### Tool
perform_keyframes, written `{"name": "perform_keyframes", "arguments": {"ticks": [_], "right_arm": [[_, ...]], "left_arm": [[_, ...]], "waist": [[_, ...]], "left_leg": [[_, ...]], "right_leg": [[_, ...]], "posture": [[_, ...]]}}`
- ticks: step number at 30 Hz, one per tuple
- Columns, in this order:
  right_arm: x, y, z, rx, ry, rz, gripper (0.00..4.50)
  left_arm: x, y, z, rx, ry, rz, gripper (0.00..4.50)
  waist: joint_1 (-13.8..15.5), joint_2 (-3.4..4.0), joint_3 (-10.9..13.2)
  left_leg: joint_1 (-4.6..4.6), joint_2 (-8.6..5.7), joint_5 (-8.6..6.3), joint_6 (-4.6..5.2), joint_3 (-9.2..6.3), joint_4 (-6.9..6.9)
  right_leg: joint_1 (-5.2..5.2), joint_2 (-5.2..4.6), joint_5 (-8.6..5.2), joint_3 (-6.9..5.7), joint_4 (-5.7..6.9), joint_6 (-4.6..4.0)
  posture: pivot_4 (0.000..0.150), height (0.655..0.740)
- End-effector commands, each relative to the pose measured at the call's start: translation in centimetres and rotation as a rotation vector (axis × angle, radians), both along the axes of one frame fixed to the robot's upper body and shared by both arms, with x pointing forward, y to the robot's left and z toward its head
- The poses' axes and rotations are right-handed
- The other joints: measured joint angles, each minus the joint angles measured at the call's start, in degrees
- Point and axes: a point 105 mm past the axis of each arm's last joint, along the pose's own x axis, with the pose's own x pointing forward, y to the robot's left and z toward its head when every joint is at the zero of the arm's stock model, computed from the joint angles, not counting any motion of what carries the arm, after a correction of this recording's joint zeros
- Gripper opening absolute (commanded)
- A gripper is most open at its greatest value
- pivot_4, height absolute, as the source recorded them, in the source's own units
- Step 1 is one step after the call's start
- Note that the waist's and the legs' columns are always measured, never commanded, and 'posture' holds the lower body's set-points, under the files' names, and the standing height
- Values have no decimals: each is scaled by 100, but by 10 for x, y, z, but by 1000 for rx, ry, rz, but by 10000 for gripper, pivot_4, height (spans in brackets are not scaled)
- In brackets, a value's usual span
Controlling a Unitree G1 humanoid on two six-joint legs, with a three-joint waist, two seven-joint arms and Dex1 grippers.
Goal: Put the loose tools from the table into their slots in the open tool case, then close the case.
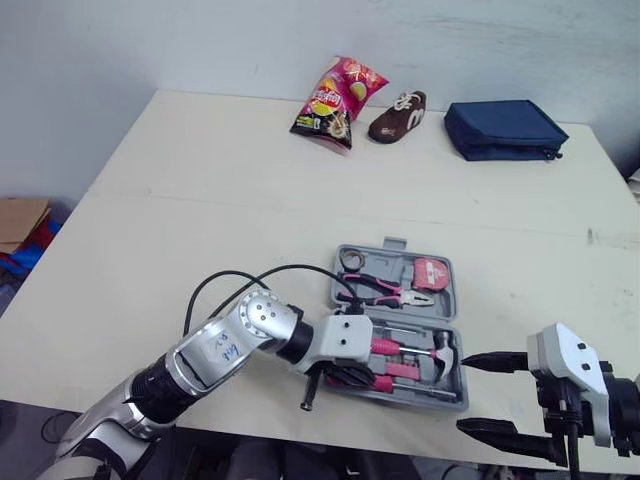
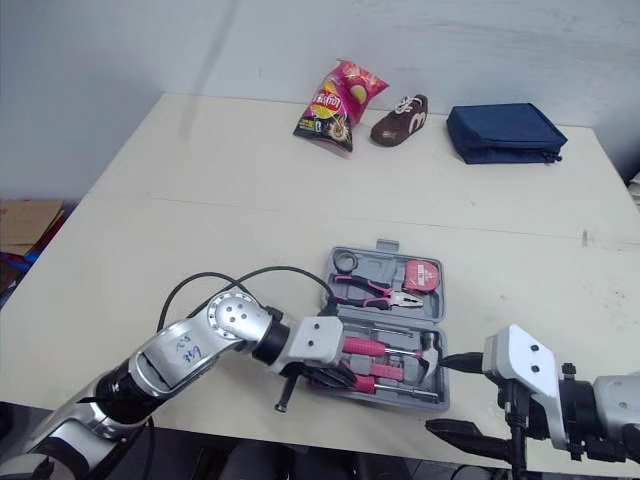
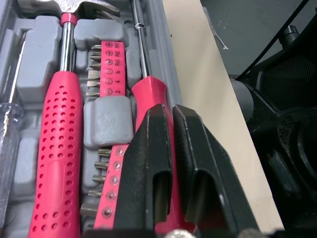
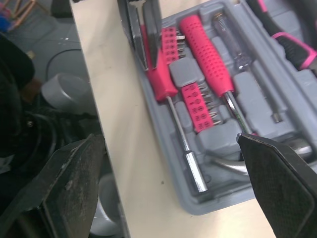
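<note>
Left wrist view: the left gripper (image 3: 171, 111) has its fingers clamped on the red handle of the screwdriver (image 3: 148, 91), which lies along the slot nearest the case's (image 1: 393, 246) outer wall, beside the bits (image 3: 110, 64) and the hammer (image 3: 54, 148). The right gripper (image 1: 497, 395) hangs just beyond the case's right end, fingers spread wide apart and holding nothing.

The risk, as I judge it, is a half-seated screwdriver. If the handle is let go before it snaps down, the lid would foul on it. The case also sits close to the worktop's (image 1: 200, 200) near edge (a hard downward push could tip or slide it off).

The worktop is pale and smooth. A chip bag (image 1: 335, 102), a shoe (image 1: 398, 115) and a blue pouch (image 1: 505, 130) sit at its far side against a plain wall.
</note>
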Motion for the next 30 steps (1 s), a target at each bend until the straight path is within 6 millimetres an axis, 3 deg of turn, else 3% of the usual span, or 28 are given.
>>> {"name": "perform_keyframes", "arguments": {"ticks": [1, 4, 11, 14, 16, 18, 21, 24, 28, 30], "right_arm": [[1, 6, 7, 12, -30, 12, 45000], [-1, 8, 8, 17, -27, 21, 45000], [-4, 7, 5, 14, -17, 16, 45000], [-3, 5, 3, 12, -30, -6, 45000], [-1, 1, 3, 22, -39, -49, 45000], [0, -7, 5, 43, -46, -111, 45000], [0, -23, 7, 62, -60, -208, 45000], [0, -54, 9, 82, -86, -375, 45000], [-9, -91, 7, 101, -122, -552, 45000], [-16, -110, 3, 87, -125, -627, 39419]], "left_arm": [[1, 7, -28, 106, -14, -2, 945], [1, 11, -42, 156, -50, -7, 945], [3, 14, -50, 211, -75, -4, 945], [-2, 6, -23, 73, 10, -14, 945], [-7, 10, 0, -25, 76, -32, 945], [-4, 25, 21, -100, 119, -10, 945], [4, 50, 35, -133, 155, 64, 945], [14, 88, 51, -171, 180, 192, 945], [33, 136, 51, -192, 147, 399, 945], [45, 162, 52, -205, 109, 524, 0]], "waist": [[-2, 0, -3], [6, -2, -9], [5, -22, -42], [-3, -26, -44], [-16, -26, -43], [-7, -12, -34], [1, -8, -31], [-11, -8, -31], [-9, -5, -28], [-10, -3, -27]], "left_leg": [[2, 0, 0, 0, 0, 0], [4, 1, 0, 0, -2, 0], [21, 1, -5, 8, -5, -1], [92, 1, -34, 41, -3, -29], [91, 1, -34, 41, 1, -44], [89, 3, -24, 23, -2, -48], [88, 5, -4, -13, -8, -58], [90, 5, -4, -14, -8, -72], [90, 4, -12, -13, -3, -74], [91, 4, -25, 3, -2, -77]], "right_leg": [[1, 0, 0, 0, 0, 0], [4, 1, 0, -1, 0, -1], [29, -2, 0, -2, -7, -1], [109, -5, -2, -2, -37, -4], [107, -6, -3, -2, -37, -6], [85, -3, -6, -6, -31, -12], [76, 0, -13, -12, -25, -23], [78, -1, -15, -13, -30, -26], [79, -9, -17, -15, -41, -26], [79, -10, -17, -16, -45, -28]], "posture": [[1500, 7400], [1500, 7400], [1500, 7400], [1500, 7400], [1500, 7400], [1500, 7400], [1500, 7400], [1500, 7400], [1500, 7400], [1500, 7400]]}}
